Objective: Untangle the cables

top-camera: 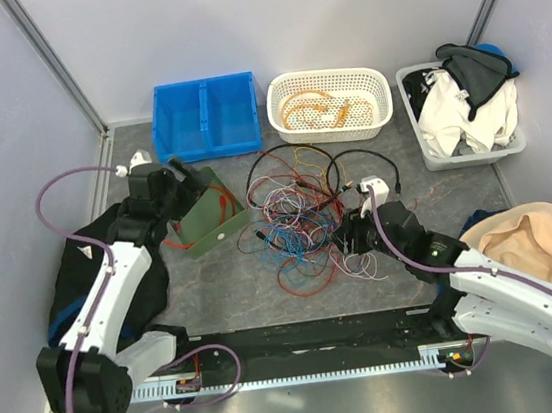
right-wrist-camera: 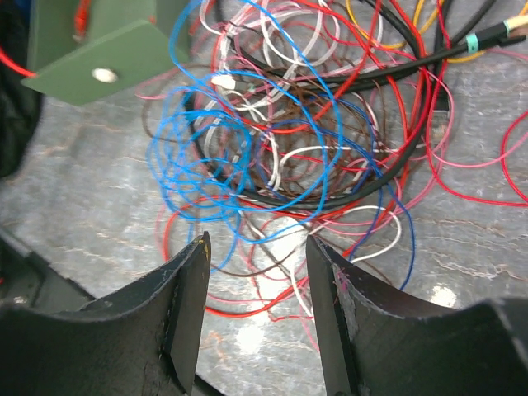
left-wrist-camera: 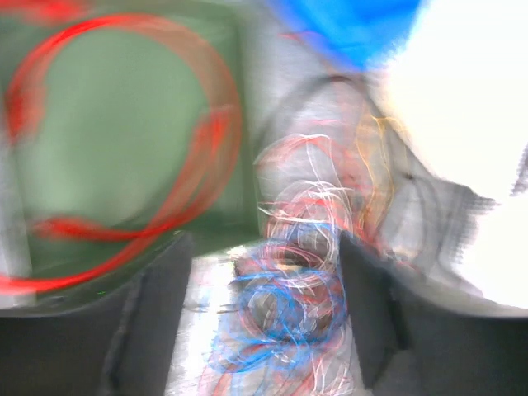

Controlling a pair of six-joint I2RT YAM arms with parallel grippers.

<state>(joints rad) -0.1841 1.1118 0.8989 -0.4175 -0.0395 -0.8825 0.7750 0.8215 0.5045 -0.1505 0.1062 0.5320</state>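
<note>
The cables [top-camera: 298, 219] lie in one loose tangle of red, blue, black, white and pink wires on the table's middle. My left gripper [top-camera: 190, 177] is open and empty above the green tray [top-camera: 208, 225], left of the tangle. Its wrist view is blurred: a red cable loop [left-wrist-camera: 124, 132] lies in the green tray, and the tangle [left-wrist-camera: 297, 280] shows between my open fingers [left-wrist-camera: 371, 313]. My right gripper [top-camera: 343, 241] is open at the tangle's right edge. In its wrist view the gripper [right-wrist-camera: 257, 272] is well above red and white strands, with the blue loops [right-wrist-camera: 223, 157] just ahead.
A blue bin [top-camera: 204, 114], a white basket [top-camera: 375, 114] holding orange cables and a grey bin [top-camera: 431, 152] of cloth stand along the back. A tan hat [top-camera: 527, 241] lies at the right, a black bag [top-camera: 74, 282] at the left. The green tray's corner [right-wrist-camera: 91, 58] shows upper left.
</note>
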